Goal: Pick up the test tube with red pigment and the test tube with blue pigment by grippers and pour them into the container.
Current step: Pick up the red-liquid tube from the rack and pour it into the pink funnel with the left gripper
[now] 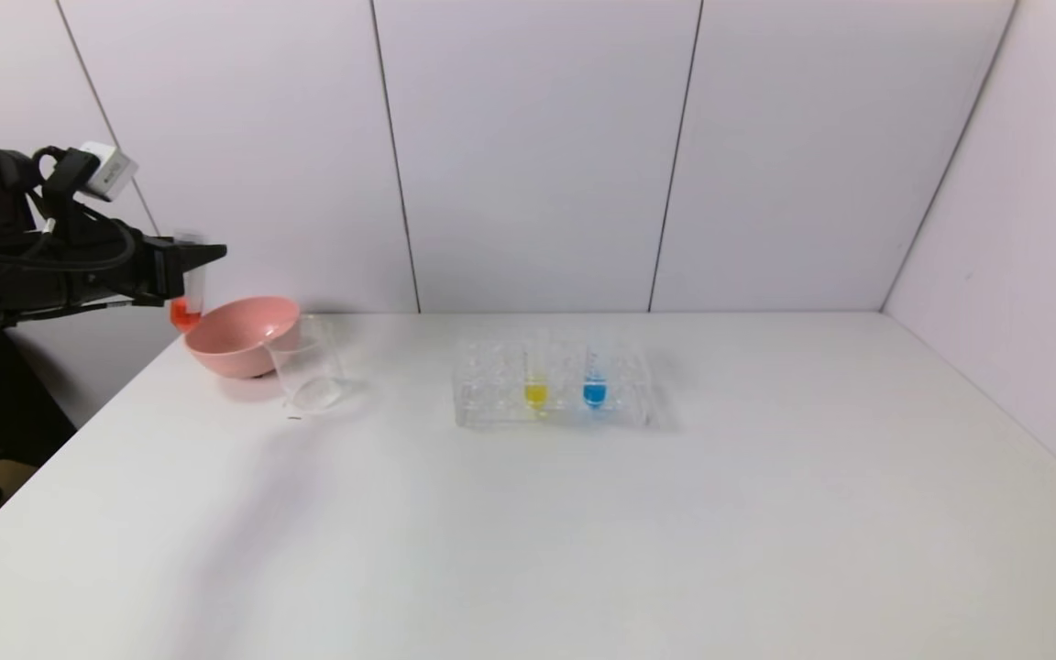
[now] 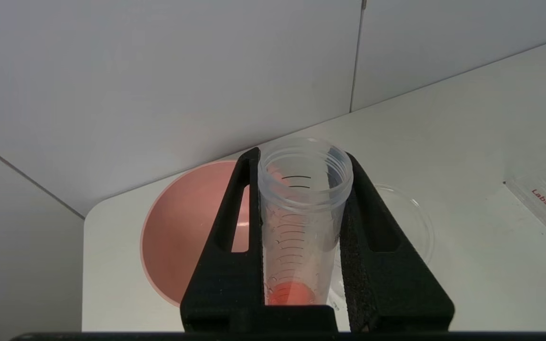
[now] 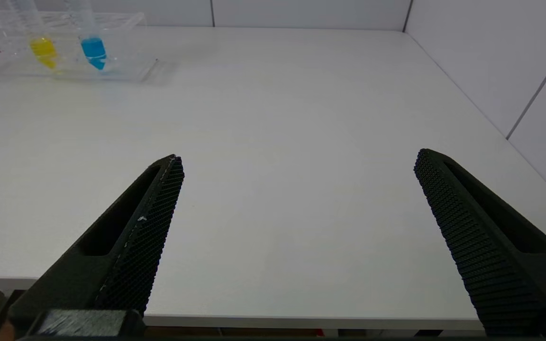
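Left pincer (image 1: 203, 258) clenched on red test tube (image 1: 187, 302) beside pink bowl (image 1: 239, 337); right pincer (image 3: 296, 163) released.

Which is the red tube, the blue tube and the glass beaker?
Red tube (image 2: 292, 293), left wrist view: the red liquid at its tip.
Blue tube (image 1: 594, 392), head view: its blue tip in the rack.
Glass beaker (image 1: 308, 371), head view: its clear wall.

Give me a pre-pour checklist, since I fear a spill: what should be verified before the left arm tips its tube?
1. Left pincer shut on clear graduated tube with orange-red liquid: ok.
2. Tube upright, liquid at tip: ok.
3. Tube over small clear glass beaker: not ok; it hangs beside the pink bowl.
4. Beaker upright: ok.
5. Blue-liquid tube racked: ok.
6. Right pincer open, empty: ok.
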Controlling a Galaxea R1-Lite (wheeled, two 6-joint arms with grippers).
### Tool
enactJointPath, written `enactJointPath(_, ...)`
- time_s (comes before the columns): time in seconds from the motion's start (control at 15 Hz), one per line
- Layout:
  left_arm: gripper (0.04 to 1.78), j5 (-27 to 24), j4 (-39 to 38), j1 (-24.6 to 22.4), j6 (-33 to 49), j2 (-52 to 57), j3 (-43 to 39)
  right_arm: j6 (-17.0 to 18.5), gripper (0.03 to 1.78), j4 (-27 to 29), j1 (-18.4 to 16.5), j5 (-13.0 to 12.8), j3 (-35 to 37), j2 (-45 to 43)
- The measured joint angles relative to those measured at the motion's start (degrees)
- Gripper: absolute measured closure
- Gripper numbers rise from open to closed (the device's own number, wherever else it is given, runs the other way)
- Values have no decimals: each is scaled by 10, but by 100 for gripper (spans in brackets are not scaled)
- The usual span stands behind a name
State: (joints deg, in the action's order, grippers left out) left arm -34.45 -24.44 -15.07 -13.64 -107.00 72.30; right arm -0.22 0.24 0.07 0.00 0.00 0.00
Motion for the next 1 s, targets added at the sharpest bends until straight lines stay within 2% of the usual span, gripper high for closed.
enactJointPath(0.33,136,-12,55,-3,-23,0,20,0,4,0,0,0,0,0)
enactJointPath(0.6,136,-53,176,-11,-121,1,85,0,4,0,0,0,0,0)
enactJointPath(1.0,136,-58,361,-19,-260,2,180,0,4,0,0,0,0,0)
